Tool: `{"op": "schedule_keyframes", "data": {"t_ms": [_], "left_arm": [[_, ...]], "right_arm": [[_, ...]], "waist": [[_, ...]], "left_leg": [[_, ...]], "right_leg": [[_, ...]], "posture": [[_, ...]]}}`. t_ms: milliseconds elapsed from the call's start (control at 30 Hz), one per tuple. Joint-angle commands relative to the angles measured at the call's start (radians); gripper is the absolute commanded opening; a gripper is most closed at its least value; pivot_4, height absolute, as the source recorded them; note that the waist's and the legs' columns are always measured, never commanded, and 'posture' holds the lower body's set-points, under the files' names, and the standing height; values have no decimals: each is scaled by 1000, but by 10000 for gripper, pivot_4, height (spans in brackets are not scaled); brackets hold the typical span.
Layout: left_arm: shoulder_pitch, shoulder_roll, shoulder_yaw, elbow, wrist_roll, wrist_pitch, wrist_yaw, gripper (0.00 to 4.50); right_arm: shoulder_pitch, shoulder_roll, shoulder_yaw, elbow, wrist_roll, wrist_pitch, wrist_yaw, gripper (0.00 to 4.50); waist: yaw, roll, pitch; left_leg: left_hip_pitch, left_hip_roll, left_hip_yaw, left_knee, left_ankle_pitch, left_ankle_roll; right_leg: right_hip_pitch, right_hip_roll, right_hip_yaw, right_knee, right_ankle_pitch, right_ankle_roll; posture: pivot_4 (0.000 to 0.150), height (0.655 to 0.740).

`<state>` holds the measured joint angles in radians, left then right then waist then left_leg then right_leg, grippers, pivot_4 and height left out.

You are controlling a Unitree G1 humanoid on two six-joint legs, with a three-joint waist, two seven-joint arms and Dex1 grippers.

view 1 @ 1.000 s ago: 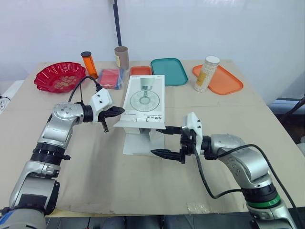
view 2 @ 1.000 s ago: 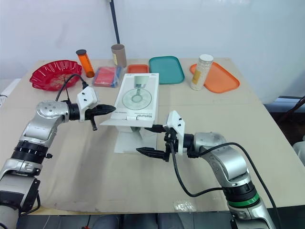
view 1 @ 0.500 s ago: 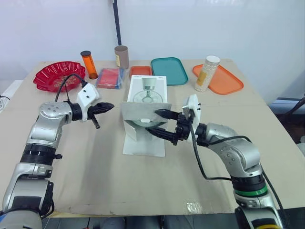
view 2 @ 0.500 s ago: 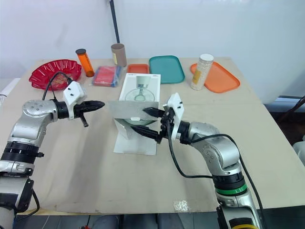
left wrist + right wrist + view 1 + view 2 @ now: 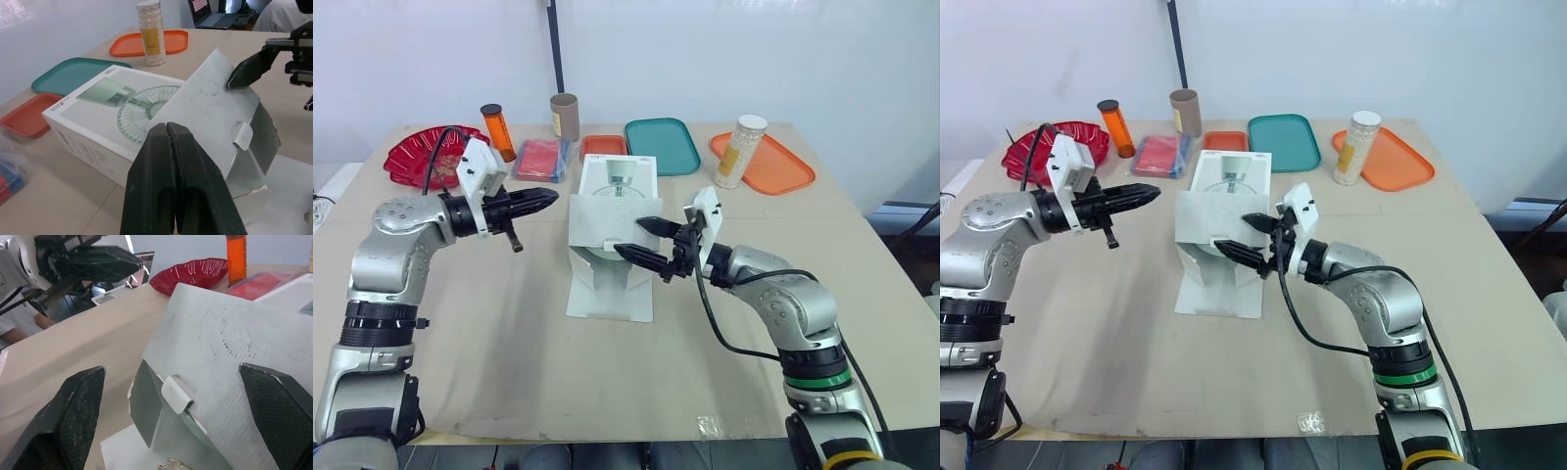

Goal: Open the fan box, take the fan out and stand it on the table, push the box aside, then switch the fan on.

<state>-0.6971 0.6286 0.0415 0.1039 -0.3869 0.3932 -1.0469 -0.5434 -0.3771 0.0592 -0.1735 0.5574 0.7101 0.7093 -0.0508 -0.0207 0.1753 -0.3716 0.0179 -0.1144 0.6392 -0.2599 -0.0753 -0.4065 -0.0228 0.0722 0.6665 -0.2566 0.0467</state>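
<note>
The white fan box (image 5: 619, 181) lies flat in the middle of the table (image 5: 509, 333), a fan printed on its top. Its grey lid flap (image 5: 602, 217) stands upright at the near end, and another flap (image 5: 612, 294) lies flat on the table. My right gripper (image 5: 629, 237) is open at the upright flap's right side, one fingertip (image 5: 244, 71) at its face. In the right wrist view the flap (image 5: 230, 357) sits between the widely spread fingers. My left gripper (image 5: 551, 197) is shut on nothing, a little left of the box, pointing at it.
Along the far edge stand a red bowl (image 5: 426, 155), an orange bottle (image 5: 496, 131), a brown tube (image 5: 564, 117), a red packet (image 5: 541, 157), a small orange tray (image 5: 602, 145), a teal tray (image 5: 661, 147) and an orange tray (image 5: 769, 164) with a bead jar (image 5: 742, 152).
The lid flap went from lifted level to standing upright. My left gripper rose higher. My right gripper moved over to the flap.
</note>
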Motion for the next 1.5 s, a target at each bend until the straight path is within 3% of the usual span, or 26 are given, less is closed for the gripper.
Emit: {"op": "schedule_keyframes", "data": {"t_ms": [33, 367, 933, 1033, 1067, 1100, 1133, 1167, 1333, 1367, 1500], "left_arm": [[-48, -45, -51, 50, 38, -44, 2, 1030], [-134, -114, -117, 304, 146, -179, -5, 1030], [-108, -97, -157, 350, 240, -245, -41, 1030], [-103, -98, -155, 351, 244, -251, -38, 0], [-101, -98, -155, 349, 244, -252, -36, 0], [-100, -99, -155, 348, 244, -252, -34, 0], [-100, -100, -154, 347, 244, -253, -32, 0], [-99, -101, -154, 347, 244, -253, -30, 0], [-98, -109, -154, 341, 241, -255, -20, 0], [-97, -111, -154, 340, 241, -255, -19, 0], [-93, -111, -154, 339, 240, -259, -15, 0]], "right_arm": [[-19, -4, 1, -26, -4, -4, -1, 45000], [-20, -18, 2, -56, -10, 31, -22, 45000], [-122, -107, 3, -79, -7, 160, -33, 45000], [-124, -118, 4, -105, 9, 178, -17, 31822], [-127, -121, 8, -114, 10, 184, -14, 31822], [-130, -125, 15, -122, 8, 187, -10, 24138], [-137, -125, 23, -128, 3, 193, -11, 24258], [-144, -127, 32, -131, -1, 203, -12, 19037], [-164, -164, 101, -137, -54, 209, -1, 2356], [-163, -175, 118, -142, -63, 207, 7, 353], [-153, -200, 158, -165, -78, 199, 38, 353]], "waist": [[2, 0, 0], [-1, 0, 0], [0, 0, 0], [0, 0, 0], [0, 0, 0], [0, 0, 0], [0, 0, 0], [0, 0, 0], [0, 0, 0], [0, 0, 0], [0, 0, 0]], "left_leg": [[0, 0, 0, 0, 0, 0], [0, 0, 0, 0, 0, 0], [0, -1, 0, 0, 0, 0], [0, 0, 0, 0, 0, 0], [0, 0, 0, 0, 0, 0], [0, 0, 0, 0, 0, 0], [0, 0, 0, 0, 0, 0], [0, -1, -1, 0, 0, 0], [0, 0, -1, 0, 0, 0], [0, -1, -1, 0, 0, 0], [0, -1, -1, 0, 0, 0]], "right_leg": [[0, 0, 0, 0, 0, 0], [0, 0, 0, 0, 0, 0], [0, 0, 0, 0, 0, 0], [0, 0, 0, 0, 0, 0], [0, 0, 0, 0, 0, 0], [0, 0, 0, 0, 0, 0], [0, 0, 0, 0, 0, 0], [0, 0, 0, 0, 0, 0], [0, 0, 0, 0, 0, 0], [0, 0, 0, 0, 0, 0], [0, 0, 0, 0, 0, 0]], "posture": [[1500, 7400], [1500, 7400], [1500, 7400], [1500, 7400], [1500, 7400], [1500, 7400], [1500, 7400], [1500, 7400], [1500, 7400], [1500, 7400], [1500, 7400]]}}
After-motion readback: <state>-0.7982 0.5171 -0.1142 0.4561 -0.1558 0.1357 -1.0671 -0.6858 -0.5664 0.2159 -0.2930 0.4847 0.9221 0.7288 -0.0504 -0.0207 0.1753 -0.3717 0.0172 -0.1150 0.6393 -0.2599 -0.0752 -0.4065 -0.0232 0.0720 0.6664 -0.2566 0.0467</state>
